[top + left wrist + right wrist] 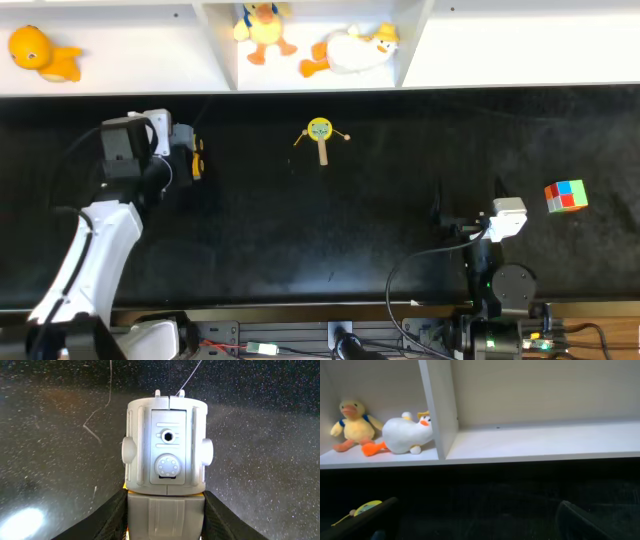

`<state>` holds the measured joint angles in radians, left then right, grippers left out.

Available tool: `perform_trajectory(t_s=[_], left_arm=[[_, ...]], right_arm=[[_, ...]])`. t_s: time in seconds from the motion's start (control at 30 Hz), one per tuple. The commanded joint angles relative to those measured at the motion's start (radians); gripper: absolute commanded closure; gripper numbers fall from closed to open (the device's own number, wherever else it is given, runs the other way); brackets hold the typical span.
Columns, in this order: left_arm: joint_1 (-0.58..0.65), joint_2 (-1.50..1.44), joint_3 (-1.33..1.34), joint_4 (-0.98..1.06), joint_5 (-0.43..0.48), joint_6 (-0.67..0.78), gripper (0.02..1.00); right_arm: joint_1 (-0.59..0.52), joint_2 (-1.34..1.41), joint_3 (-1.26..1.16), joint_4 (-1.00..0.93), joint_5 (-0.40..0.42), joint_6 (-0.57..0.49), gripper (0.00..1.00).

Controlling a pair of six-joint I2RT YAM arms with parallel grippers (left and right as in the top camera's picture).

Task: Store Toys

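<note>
- Progress: three toys are on the white shelf (500, 50). An orange-yellow rubber duck (40, 52) is in the left bay. A yellow plush duck (262, 30) and a white plush goose (350, 52) lie side by side in the middle bay. The right bay has no toy.
- Left to store: the grey plastic toy with yellow-black trim (165, 450), a yellow-green rattle drum on a wooden stick (320, 135) and a multicolour cube (566, 196). I'd say roughly halfway.
- Left pincer (165, 507) is clamped on the grey toy's base and holds it above the black desk (300, 230), left side, short of the shelf.
- Grey toy: the hatch underside faces the wrist camera. The long axis looks in line with the fingers. From above the yellow-black edge runs shelf-to-front.
- Rattle drum: mid-desk near the shelf, with the handle pointing away from the shelf.
- Right pincer (477, 527): fingers wide apart, holding nothing, facing the shelf; the cube is beside it.
</note>
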<state>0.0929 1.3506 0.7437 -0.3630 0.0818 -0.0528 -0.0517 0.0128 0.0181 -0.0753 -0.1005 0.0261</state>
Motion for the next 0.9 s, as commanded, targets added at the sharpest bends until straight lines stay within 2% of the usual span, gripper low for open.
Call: perform_trajectory(t_s=[0.03, 0.9], left_arm=[[-0.005, -0.056, -0.005, -0.010, -0.025, 0.003, 0.634], [-0.005, -0.183, 0.034, -0.071, -0.024, 0.003, 0.638]], right_arm=[[0.004, -0.008, -0.013, 0.005, -0.003, 0.004, 0.005], [0.004, -0.008, -0.013, 0.005, -0.003, 0.004, 0.005]])
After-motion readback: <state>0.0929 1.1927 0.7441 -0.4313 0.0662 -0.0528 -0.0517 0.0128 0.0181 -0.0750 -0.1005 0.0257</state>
